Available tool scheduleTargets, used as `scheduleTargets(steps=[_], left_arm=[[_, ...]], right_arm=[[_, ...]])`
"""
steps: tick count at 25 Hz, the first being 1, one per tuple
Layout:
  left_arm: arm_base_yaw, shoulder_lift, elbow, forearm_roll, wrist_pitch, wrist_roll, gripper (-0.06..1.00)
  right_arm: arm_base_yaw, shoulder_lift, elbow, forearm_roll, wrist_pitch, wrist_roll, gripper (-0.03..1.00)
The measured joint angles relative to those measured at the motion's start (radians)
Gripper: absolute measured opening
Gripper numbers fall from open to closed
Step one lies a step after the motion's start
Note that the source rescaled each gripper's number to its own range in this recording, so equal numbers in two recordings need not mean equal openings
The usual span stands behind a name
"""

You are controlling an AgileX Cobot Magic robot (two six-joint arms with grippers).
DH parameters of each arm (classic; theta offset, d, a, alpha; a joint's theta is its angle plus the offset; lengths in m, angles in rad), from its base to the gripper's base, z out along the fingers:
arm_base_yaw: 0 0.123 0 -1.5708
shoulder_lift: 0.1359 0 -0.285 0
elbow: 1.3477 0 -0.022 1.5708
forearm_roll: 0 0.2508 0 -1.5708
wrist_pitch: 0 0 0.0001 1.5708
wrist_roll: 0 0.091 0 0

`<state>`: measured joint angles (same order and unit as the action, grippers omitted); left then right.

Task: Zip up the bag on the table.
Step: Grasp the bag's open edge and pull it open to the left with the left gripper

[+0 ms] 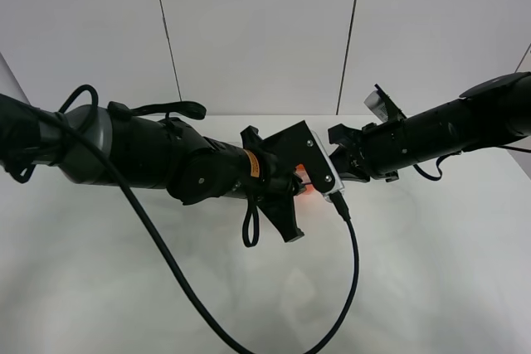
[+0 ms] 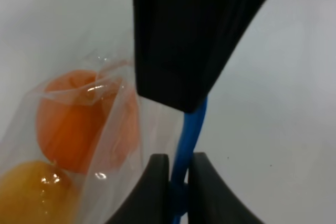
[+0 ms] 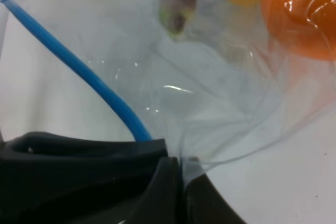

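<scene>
At the middle of the white desk [image 1: 99, 288], seen from above, both arms meet over the bag [image 1: 305, 191]; only an orange glimpse of it shows between them. From the left wrist, the left pincer [image 2: 178, 190] is closed tight on the blue zipper strip [image 2: 191, 129], with orange produce [image 2: 73, 124] and yellow produce [image 2: 31, 192] inside the clear plastic beside it. From the right wrist, the right pincer [image 3: 181, 182] is clamped shut on the bag's edge where the strip ends.
</scene>
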<state>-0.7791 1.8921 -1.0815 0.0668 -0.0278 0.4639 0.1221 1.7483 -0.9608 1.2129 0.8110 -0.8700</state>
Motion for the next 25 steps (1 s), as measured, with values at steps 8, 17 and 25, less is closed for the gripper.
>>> scheduleTargets(steps=[8,17,25], left_arm=[[0.025,-0.001,0.000,0.000,0.014,0.014,0.02],[0.060,-0.001,0.000,0.000,0.058,0.047,0.02],[0.117,-0.001,0.000,-0.003,0.084,0.054,0.02]], right_arm=[[0.003,0.000,-0.001,0.004,-0.007,0.000,0.00],[0.003,0.000,-0.004,0.001,-0.008,0.000,0.00],[0.003,0.000,-0.004,0.001,-0.011,0.000,0.00]])
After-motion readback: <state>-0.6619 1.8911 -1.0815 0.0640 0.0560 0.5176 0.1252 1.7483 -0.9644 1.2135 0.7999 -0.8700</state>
